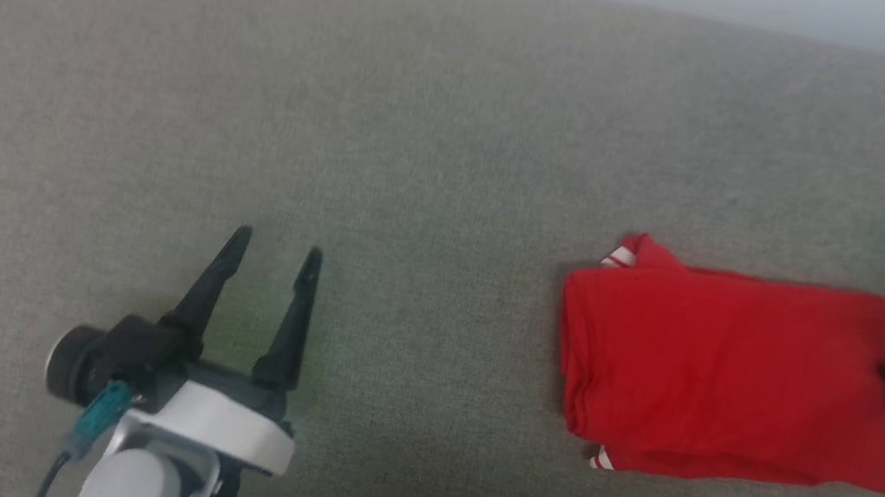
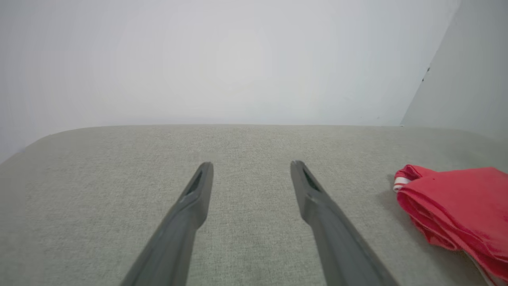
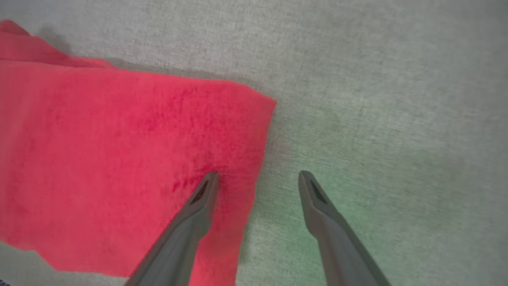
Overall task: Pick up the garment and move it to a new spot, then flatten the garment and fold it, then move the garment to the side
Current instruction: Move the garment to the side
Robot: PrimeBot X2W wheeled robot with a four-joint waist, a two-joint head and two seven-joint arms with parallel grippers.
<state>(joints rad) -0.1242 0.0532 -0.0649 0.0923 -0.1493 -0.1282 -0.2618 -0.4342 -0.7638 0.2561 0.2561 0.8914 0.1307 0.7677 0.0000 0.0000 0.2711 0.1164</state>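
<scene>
Grey cushion (image 1: 429,106) before you carries the folded jersey (image 1: 730,379) at its right. Your left gripper (image 1: 278,243) sits spread and empty, near left; your right gripper (image 3: 257,176) is spread too, straddling the jersey's right edge, holding nothing

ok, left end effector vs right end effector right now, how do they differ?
The left end effector sits apart from the garment, over bare grey cushion; the right end effector straddles the garment's edge, one finger on the red cloth. In the head view the left end effector points up the picture; the right end effector points in sideways from the right edge. Shared: both open, holding nothing.
</scene>
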